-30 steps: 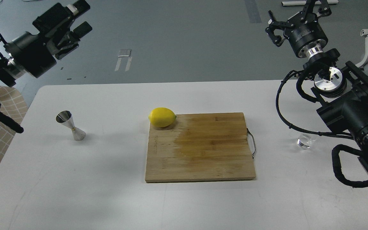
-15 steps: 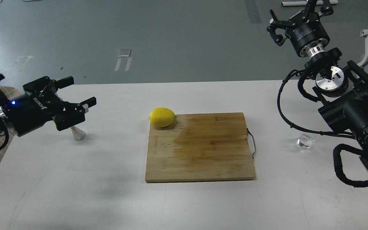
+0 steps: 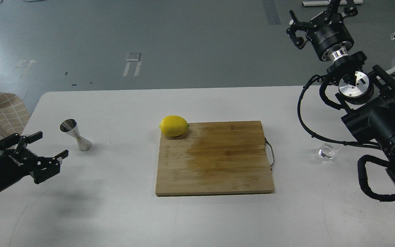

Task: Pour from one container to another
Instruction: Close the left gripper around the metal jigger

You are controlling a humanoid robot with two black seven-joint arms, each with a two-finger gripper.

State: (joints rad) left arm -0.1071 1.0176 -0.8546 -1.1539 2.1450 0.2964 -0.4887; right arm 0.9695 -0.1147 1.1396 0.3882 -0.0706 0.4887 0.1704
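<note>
White table point(image 3: 122, 219) across most of the view, grey floor beyond. Right arm entering from the right edge, thick black links and looped cables over the table's right side, far end raised above the floor past the table's back edge. Wooden board point(image 3: 214, 161) at table centre, darker damp-looking patch in the middle, thin metal handle on the right edge. Left gripper point(image 3: 51, 147) low at the left edge, near the table's front-left part, fingers spread apart, nothing between them, tips pointing right, toward the table centre. Right gripper point(image 3: 315, 13) at top right, high and well apart from everything on the table; fingers splayed apart, nothing held. Lemon point(image 3: 174, 126) lying on its side at the board's back-left corner, partly over the edge, touching the board. Jigger point(image 3: 75, 135) standing on the table well left of the board, leaning in appearance with the wide mouth up and toward the left, narrow waist with a brass-coloured band, lower cone flat on the table; just beyond and right of the left gripper, apart from it. Glass point(image 3: 327, 151) upright on the table right of the board, near its handle, partly behind a black cable of the right arm; contents not discernible. Checked cloth at far left, off the table.
</note>
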